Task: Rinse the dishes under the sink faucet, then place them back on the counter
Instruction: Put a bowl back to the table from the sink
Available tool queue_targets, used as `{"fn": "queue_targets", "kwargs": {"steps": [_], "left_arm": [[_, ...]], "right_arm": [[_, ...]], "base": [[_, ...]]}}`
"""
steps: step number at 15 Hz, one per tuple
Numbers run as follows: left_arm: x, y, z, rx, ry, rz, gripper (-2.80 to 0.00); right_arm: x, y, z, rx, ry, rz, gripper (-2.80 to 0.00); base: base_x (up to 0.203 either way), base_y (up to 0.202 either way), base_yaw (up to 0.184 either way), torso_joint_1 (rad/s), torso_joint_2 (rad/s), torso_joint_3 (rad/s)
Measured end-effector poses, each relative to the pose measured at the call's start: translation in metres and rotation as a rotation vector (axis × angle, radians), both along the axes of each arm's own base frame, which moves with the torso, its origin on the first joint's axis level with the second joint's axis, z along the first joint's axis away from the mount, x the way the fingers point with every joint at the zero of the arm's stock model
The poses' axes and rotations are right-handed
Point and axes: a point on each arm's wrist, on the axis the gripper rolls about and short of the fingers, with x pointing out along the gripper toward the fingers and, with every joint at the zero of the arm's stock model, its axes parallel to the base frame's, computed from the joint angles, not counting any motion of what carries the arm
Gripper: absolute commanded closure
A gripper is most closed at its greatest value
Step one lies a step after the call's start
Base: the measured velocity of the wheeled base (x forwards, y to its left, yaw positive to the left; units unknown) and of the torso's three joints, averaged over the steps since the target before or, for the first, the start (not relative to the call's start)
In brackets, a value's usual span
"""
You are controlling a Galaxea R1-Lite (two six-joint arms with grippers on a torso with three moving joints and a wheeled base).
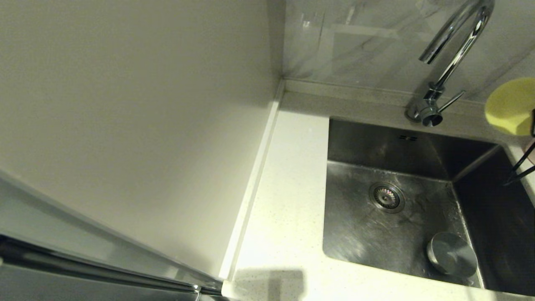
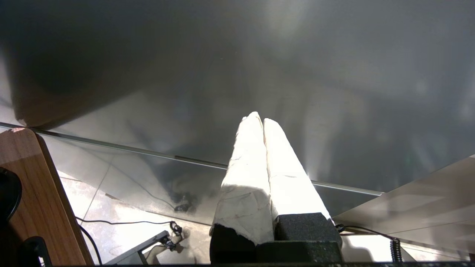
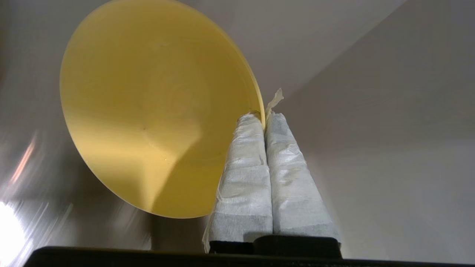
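Here, white speckled counter (image 1: 288, 184) borders steel sink (image 1: 388, 225).

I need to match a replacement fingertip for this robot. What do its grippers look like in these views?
Both grippers have two long, tapering fingers wrapped in white cloth-like tape, mounted on black blocks. On the left gripper the wrap is creased and torn at the base, baring black foam-like padding. The right gripper has neater, woven-looking wrap, with a loose shred of tape sticking up at the tip. No markings show.

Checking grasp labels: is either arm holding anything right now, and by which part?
The right gripper holds the yellow bowl, jaws pinched on its rim. The left gripper is shut on nothing.
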Motion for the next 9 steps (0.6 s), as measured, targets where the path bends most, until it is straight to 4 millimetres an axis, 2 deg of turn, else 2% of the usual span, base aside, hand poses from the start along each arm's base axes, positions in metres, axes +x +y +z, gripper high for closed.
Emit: {"fn": "queue_targets", "kwargs": {"steps": [2, 4, 6, 9], "left_arm": [[0.0, 0.0, 0.0, 0.0, 0.0, 0.0, 0.0], [0.0, 0.0, 0.0, 0.0, 0.0, 0.0, 0.0], [0.0, 0.0, 0.0, 0.0, 0.0, 0.0, 0.0], [0.0, 0.0, 0.0, 0.0, 0.0, 0.0, 0.0]], "right_arm": [[-0.025, -0.001, 0.032, -0.145, -0.215, -0.031, 0.0], [-0.047, 0.003, 0.053, -0.246, -0.399, -0.061, 0.0], [-0.061, 0.007, 0.057, -0.291, -0.496, -0.071, 0.0], [-0.067, 0.009, 0.053, -0.292, -0.488, -0.072, 0.0]], "base": [[0.0, 0.0, 0.0, 0.0, 0.0, 0.0], [0.0, 0.0, 0.0, 0.0, 0.0, 0.0], [0.0, 0.0, 0.0, 0.0, 0.0, 0.0], [0.0, 0.0, 0.0, 0.0, 0.0, 0.0]]}}
